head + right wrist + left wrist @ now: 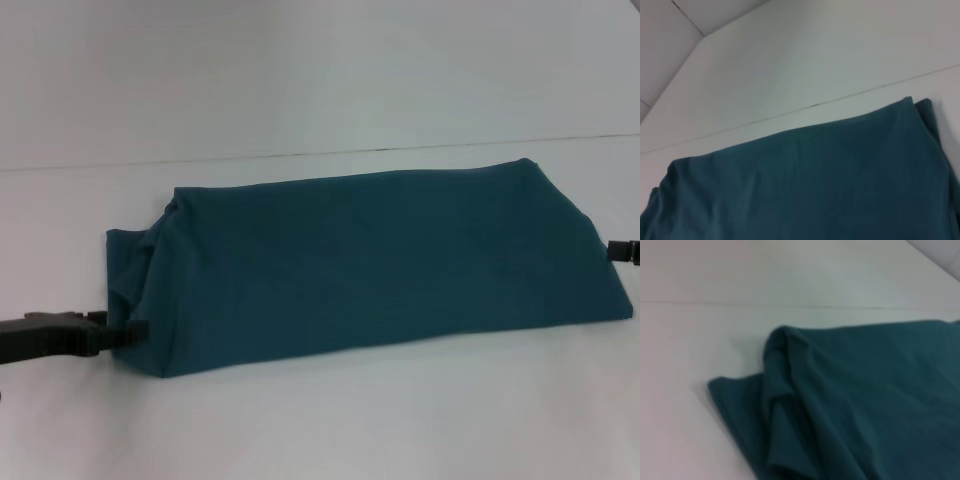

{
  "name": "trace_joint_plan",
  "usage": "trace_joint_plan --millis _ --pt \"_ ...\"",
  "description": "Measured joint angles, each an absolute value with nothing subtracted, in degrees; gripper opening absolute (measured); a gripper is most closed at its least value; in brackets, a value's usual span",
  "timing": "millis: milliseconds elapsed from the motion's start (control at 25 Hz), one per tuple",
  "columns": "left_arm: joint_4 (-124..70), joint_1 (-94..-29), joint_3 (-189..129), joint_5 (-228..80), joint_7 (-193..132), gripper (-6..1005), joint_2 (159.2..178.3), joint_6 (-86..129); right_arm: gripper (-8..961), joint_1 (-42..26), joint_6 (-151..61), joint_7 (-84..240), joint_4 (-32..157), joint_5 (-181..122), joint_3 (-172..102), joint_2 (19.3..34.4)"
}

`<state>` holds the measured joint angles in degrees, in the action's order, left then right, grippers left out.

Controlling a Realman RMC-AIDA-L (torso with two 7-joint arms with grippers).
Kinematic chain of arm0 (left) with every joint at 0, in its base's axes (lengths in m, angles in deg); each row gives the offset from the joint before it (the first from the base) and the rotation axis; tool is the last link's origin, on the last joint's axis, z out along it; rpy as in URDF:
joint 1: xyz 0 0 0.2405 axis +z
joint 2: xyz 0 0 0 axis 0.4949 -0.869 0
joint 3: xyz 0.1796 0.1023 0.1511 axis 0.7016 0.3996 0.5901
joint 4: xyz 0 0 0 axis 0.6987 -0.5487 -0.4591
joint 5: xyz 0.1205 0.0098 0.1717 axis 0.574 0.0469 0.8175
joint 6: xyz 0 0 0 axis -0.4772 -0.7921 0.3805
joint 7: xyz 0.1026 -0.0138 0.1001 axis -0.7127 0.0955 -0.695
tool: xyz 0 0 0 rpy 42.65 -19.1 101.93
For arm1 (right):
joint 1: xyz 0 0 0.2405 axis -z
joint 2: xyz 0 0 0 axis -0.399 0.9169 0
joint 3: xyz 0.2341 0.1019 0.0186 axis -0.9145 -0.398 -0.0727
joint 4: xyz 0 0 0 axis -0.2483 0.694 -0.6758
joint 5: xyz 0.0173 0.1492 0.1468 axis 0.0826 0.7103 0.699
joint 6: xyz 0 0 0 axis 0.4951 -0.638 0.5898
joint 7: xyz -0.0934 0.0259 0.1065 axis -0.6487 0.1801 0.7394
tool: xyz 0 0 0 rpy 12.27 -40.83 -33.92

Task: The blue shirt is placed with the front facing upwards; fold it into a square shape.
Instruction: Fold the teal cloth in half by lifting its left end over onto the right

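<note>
blue shirt: folded into a long band across the middle of the head view, plain teal side up, lying on the white surface
shirt's left end: bunched layers and a loose flap in the left wrist view
left claw: lower left of the head view, at the shirt's near left corner, touching the cloth; grip cannot be told
right claw: right edge of the head view, by the shirt's right end; only a sliver shows, grip cannot be told
</note>
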<state>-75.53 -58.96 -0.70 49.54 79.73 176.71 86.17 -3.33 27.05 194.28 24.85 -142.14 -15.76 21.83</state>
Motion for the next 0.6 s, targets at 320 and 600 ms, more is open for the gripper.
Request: trace_joint_plan --millis 320,600 --pt "-75.61 -59.31 -0.64 50.61 79.80 727 176.70 88.04 676 -3.02 25.56 195.60 24.81 -146.30 -15.65 21.85" --pt "-75.61 -59.53 -0.65 50.66 79.76 727 176.65 88.87 675 -3.25 21.36 195.81 24.88 -147.76 -15.33 22.97"
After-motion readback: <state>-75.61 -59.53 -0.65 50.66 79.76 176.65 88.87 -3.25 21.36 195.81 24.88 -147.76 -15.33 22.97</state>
